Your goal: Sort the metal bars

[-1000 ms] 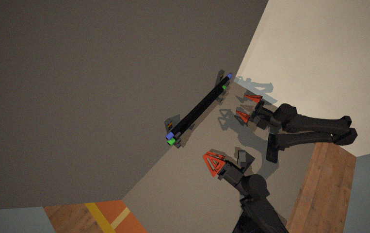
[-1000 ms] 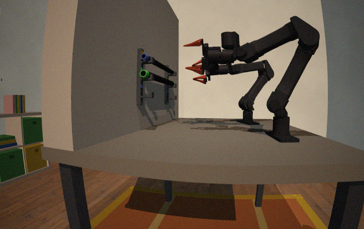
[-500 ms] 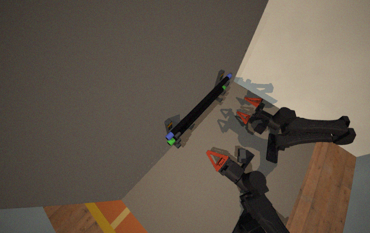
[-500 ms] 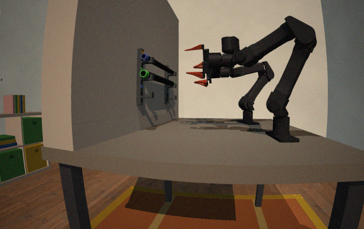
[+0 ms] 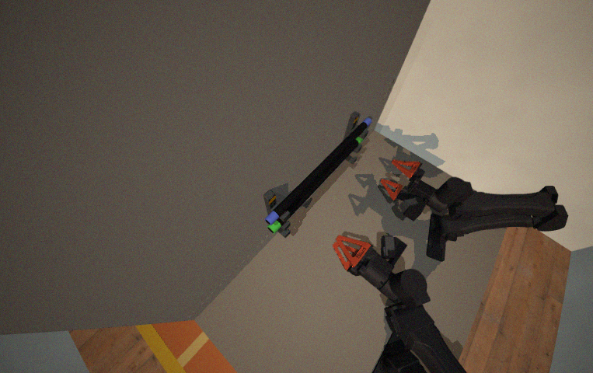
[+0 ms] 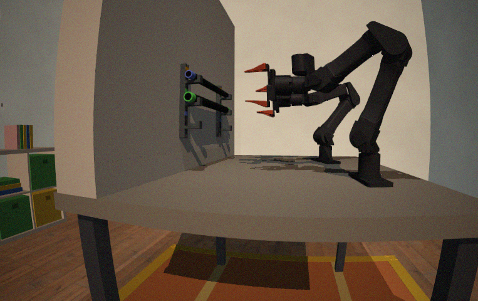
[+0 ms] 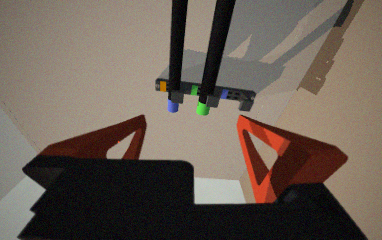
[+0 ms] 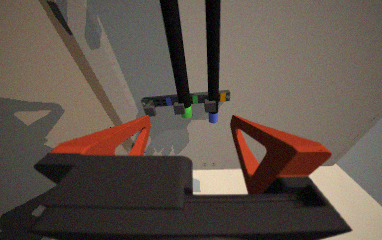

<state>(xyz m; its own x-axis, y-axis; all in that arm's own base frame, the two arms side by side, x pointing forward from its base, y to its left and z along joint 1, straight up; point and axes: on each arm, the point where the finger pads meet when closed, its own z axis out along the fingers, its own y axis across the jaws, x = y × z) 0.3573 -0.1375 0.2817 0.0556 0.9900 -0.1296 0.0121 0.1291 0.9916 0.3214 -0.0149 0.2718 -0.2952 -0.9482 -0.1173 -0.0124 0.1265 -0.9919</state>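
Observation:
The rack [image 6: 201,102] hangs on the grey wall panel. The blue-ended bar [image 6: 210,84] lies on the top pair of arms and the green-ended bar [image 6: 212,104] on the middle pair. The bottom pair [image 6: 195,126] is empty. In the left wrist view the labels read orange [image 7: 163,86] on the left, green [image 7: 194,90] in the middle and blue [image 7: 224,93] on the right. My left gripper [image 6: 258,78] and my right gripper [image 6: 261,106] are open and empty. They hover in front of the rack, apart from it, with fingers stacked vertically. The left gripper [image 5: 349,252] faces the near bar ends and the right gripper [image 5: 398,178] the far ends.
The wall panel [image 6: 140,93] stands on the table's far side behind the rack. Both arm bases [image 6: 369,175] stand at the table's opposite edge. A shelf unit [image 6: 5,187] with boxes stands on the floor, off the table.

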